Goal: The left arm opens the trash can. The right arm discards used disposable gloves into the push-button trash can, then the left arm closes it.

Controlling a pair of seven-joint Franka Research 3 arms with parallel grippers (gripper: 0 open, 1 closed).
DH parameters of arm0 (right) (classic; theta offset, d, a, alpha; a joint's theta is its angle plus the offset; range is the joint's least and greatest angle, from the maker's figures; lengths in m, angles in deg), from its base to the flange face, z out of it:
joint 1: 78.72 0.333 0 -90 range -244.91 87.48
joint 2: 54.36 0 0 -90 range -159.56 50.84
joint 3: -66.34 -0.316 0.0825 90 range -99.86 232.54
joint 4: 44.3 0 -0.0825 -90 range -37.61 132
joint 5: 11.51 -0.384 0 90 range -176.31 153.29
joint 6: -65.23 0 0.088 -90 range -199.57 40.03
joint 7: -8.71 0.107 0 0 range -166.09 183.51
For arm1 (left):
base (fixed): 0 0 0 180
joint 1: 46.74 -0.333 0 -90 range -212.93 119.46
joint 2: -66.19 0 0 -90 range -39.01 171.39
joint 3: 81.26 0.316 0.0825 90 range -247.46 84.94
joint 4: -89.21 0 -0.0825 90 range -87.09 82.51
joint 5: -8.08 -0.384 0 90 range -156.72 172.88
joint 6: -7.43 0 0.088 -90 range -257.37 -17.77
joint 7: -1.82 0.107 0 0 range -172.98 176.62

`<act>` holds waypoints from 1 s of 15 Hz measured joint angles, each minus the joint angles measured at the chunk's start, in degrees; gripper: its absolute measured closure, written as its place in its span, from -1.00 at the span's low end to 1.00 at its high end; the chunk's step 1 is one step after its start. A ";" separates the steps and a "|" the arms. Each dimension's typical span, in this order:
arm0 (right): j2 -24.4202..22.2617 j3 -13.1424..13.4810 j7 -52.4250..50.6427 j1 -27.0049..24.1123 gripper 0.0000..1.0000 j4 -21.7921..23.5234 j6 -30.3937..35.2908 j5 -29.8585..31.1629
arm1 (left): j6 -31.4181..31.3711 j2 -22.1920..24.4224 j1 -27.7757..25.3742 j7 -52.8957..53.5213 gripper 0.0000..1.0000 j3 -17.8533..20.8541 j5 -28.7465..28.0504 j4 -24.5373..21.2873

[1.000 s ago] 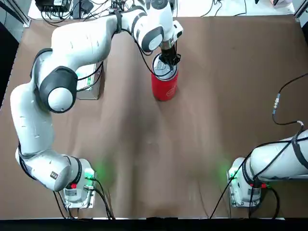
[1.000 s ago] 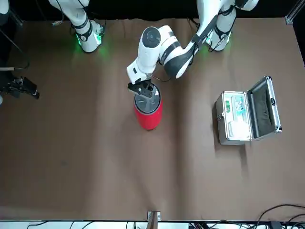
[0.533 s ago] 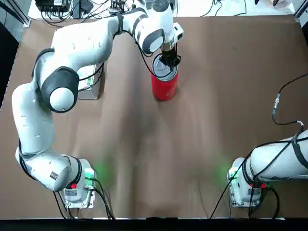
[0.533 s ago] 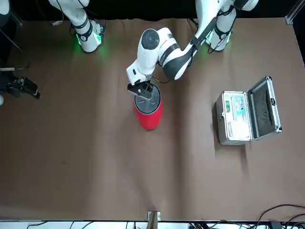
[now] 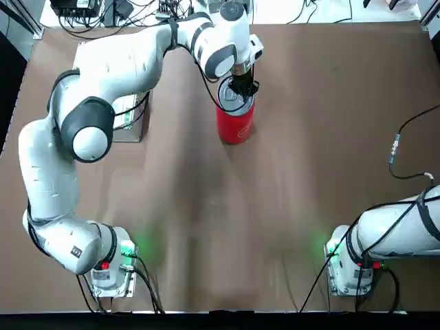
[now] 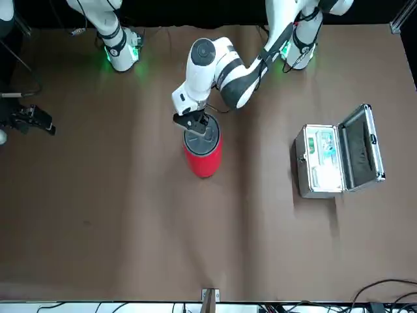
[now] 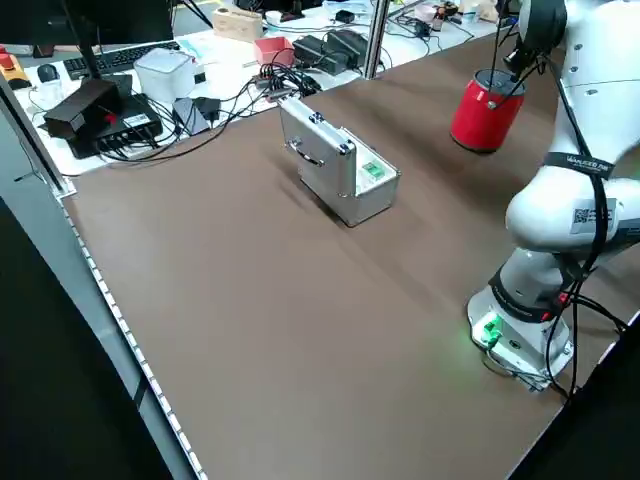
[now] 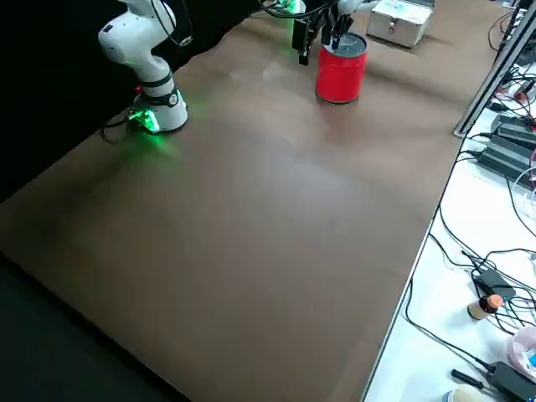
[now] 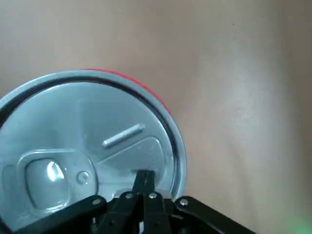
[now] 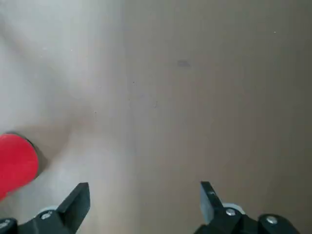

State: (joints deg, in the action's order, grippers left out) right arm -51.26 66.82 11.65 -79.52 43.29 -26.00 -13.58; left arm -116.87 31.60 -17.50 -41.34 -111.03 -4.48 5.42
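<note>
The red trash can (image 5: 235,122) stands upright at the far middle of the table, and its silver lid (image 9: 87,141) lies shut. My left gripper (image 5: 242,88) points down at the lid with its fingers shut. The fingertips (image 9: 144,179) touch the lid close to its rim, beside the push-button flap. In the front view the same gripper (image 6: 194,122) sits on top of the can (image 6: 202,156). My right gripper (image 10: 144,195) stands open and holds nothing, high over the table. The used disposable gloves are out of view.
A silver metal box (image 6: 326,156) with its hinged lid raised sits on the robot's left side of the table, partly under the left arm (image 5: 130,62) in the top view. Cables and devices lie beyond the far table edge (image 7: 200,90).
The left arm's wrist has hardly moved, while its shut gripper stays on the can's lid. The right arm has hardly moved.
</note>
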 joint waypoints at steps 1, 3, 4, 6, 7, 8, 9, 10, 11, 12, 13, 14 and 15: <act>0.00 0.00 0.00 0.00 -0.98 0.03 0.00 0.00 | 0.00 0.00 0.01 0.00 0.98 0.00 -0.08 0.00; 0.00 -0.01 0.00 0.00 -0.98 0.10 0.01 0.00 | 0.00 -0.01 0.01 -0.01 0.98 0.00 -0.10 0.00; 0.00 -0.01 0.00 0.00 -0.98 0.14 0.01 0.00 | 0.00 -0.03 0.02 -0.01 0.98 0.01 -0.10 0.00; 0.00 -0.02 0.00 0.00 -0.99 0.17 0.02 0.00 | 0.00 -0.04 0.06 -0.06 0.98 0.01 -0.32 0.01; 0.00 -0.02 0.00 0.00 -0.99 0.19 0.02 0.00 | 0.00 -0.04 0.13 -0.09 0.98 0.01 -0.48 0.01; 0.00 -0.02 0.00 0.00 -0.98 0.21 0.02 0.00 | 0.00 -0.04 0.21 -0.13 0.98 0.01 -0.68 0.01; 0.00 -0.02 0.00 0.00 -0.98 0.22 0.02 0.00 | 0.00 -0.04 0.32 -0.21 0.98 0.04 -0.83 0.02; 0.00 -0.02 0.00 0.00 -0.98 0.23 0.02 0.00 | 0.00 -0.05 0.35 -0.22 0.98 0.08 -0.84 0.02; 0.00 -0.02 0.00 0.00 -0.99 0.25 0.02 0.00 | 0.00 -0.06 0.36 -0.22 0.98 0.12 -0.88 0.03; 0.00 -0.03 0.00 0.00 -0.99 0.26 0.02 0.00 | 0.00 -0.07 0.37 -0.22 0.98 0.12 -1.10 0.03; 0.00 -0.05 0.00 0.01 -0.98 0.26 0.02 0.00 | 0.00 -0.07 0.43 -0.27 0.98 0.12 -1.33 0.03; 0.00 -0.06 0.00 0.01 -0.98 0.26 0.02 0.00 | 0.01 -0.09 0.50 -0.43 0.98 0.12 -1.57 0.04; 0.00 -0.08 0.00 0.01 -0.99 0.27 0.02 0.00 | 0.01 -0.10 0.54 -0.64 0.98 0.12 -1.72 0.05</act>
State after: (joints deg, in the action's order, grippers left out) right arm -51.26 66.74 11.65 -79.50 43.56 -25.98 -13.58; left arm -116.86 31.50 -16.96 -41.97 -110.91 -6.20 5.47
